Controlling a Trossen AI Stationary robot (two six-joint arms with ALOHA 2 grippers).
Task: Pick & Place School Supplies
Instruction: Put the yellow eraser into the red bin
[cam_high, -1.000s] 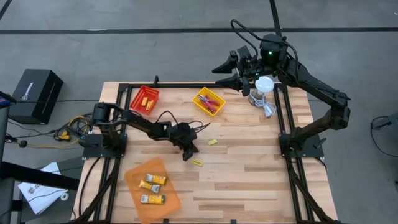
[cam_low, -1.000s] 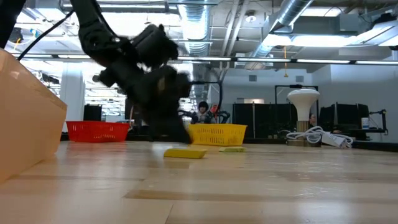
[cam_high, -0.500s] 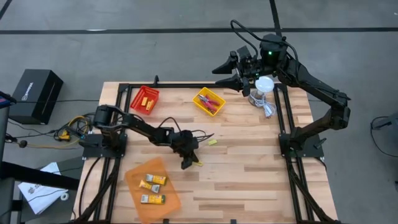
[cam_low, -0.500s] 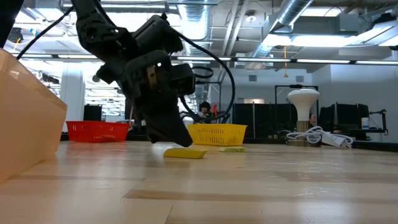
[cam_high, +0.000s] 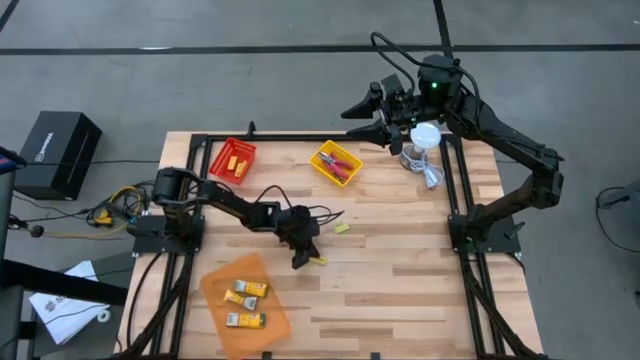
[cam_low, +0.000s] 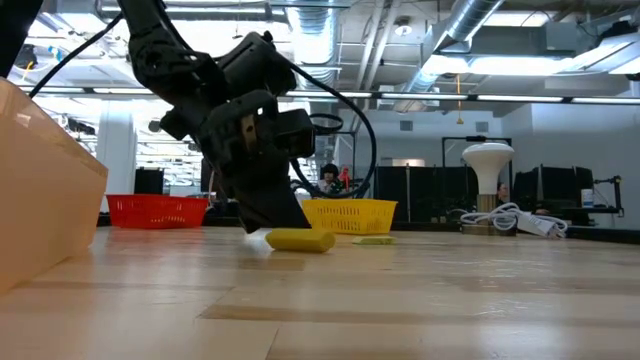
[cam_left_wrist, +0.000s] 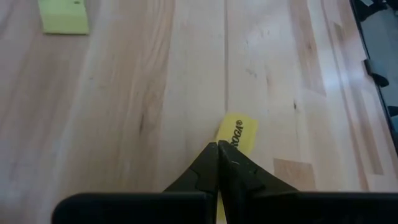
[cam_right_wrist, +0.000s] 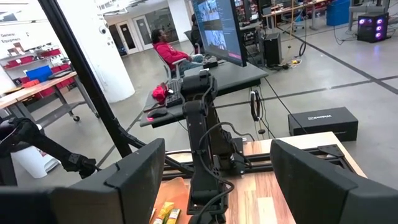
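A short yellow stick (cam_high: 318, 262) lies flat on the wooden table near its middle; it shows in the low view (cam_low: 300, 240) and the left wrist view (cam_left_wrist: 238, 132). My left gripper (cam_high: 300, 262) is shut, slanting down, with its tips (cam_left_wrist: 217, 147) at the stick's end. A second small yellow piece (cam_high: 342, 228) lies a little farther back (cam_left_wrist: 63, 15). My right gripper (cam_high: 362, 118) hangs open high over the table's far right part, its fingers wide apart (cam_right_wrist: 217, 180) and holding nothing. My left gripper's shut fingertips (cam_low: 262, 224) come down slanting from the table's left side onto one end of the yellow stick (cam_left_wrist: 231, 140), lying along it. The stick lies flat on the table. Nothing shows between the fingers; whether they press on the stick or only touch it, I cannot tell.
An orange tray (cam_high: 268, 315) with yellow-and-white packs sits at the near left. A red tray (cam_high: 232, 160) and a yellow tray (cam_high: 336, 163) with red-handled tools stand at the back. A white lamp-like thing (cam_high: 425, 135) with a cable is at the far right. Black frame rails edge the table.
My left gripper, shut throughout, has moved toward the table's near edge and a little down, bringing its tips to the end of the yellow stick. My right arm has kept still.
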